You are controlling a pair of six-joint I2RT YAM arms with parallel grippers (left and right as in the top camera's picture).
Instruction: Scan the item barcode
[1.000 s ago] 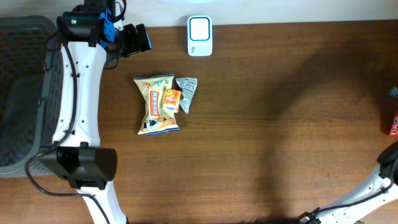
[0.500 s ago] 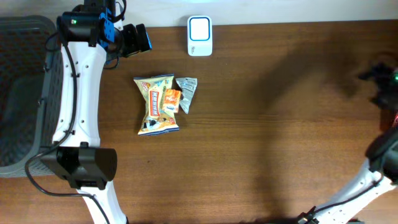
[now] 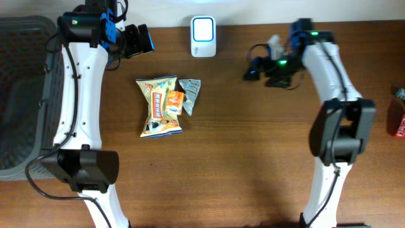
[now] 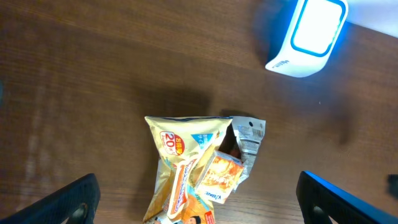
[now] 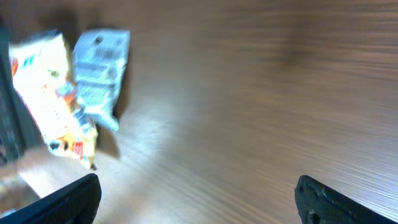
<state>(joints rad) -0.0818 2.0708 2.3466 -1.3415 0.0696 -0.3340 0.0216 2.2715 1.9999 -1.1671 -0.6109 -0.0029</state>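
While the yellow snack bag (image 3: 159,107) is lying flat on the wooden table (image 3: 266,158), an orange packet (image 3: 175,102) is resting on top of it and a silver packet (image 3: 190,94) is overlapping its edge, so the three are forming one touching pile. The bag is showing a crimped top seam and printed pictures. The silver packet is showing its back panel, with fine print too small to read.

On the bag's upper corner, a red "20" is reading clearly in the left wrist view; the remaining print is not legible. The white scanner (image 3: 203,37) is lying face up, its window glowing pale blue. Small lettering on its side cannot be made out.

The left gripper (image 3: 147,39) is hanging above the table with its fingers (image 4: 62,202) spread wide and gripping nothing. The pile is sitting ahead of and between these fingers, well below them. The scanner is lying farther ahead, beyond the pile.

The right gripper (image 3: 252,69) is reaching sideways over the table, its arm bending at the elbow. Its fingers (image 5: 336,199) are also standing wide apart and empty. The pile is appearing, blurred, far ahead of them and off to one side, well apart from either fingertip.
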